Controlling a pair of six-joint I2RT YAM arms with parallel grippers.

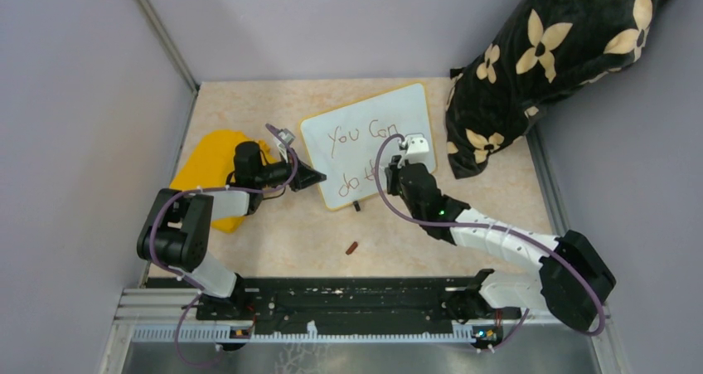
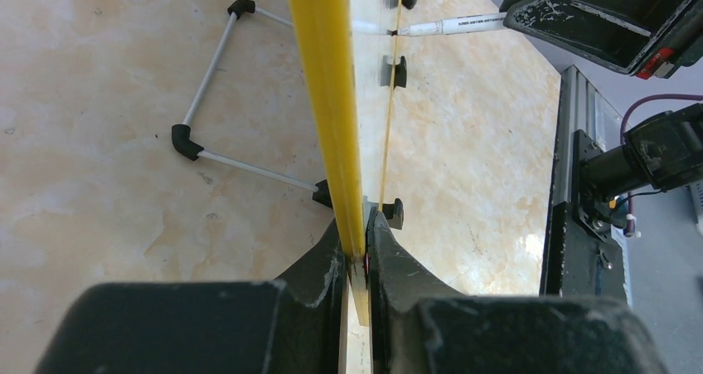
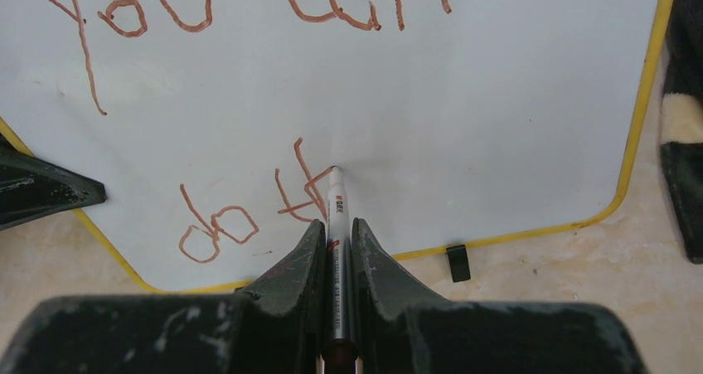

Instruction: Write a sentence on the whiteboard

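Note:
The whiteboard with its thin yellow rim stands tilted on the table, also in the right wrist view. The sentence reads "You Can" above, and "do" with the start of a "t" below, in reddish-brown. My left gripper is shut on the board's yellow edge. My right gripper is shut on a white marker whose tip touches the board at the "t". The marker also shows in the left wrist view.
A yellow cloth lies at the left under the left arm. A black cushion with cream flowers leans at the back right. A small brown marker cap lies on the table in front of the board. A wire stand props the board.

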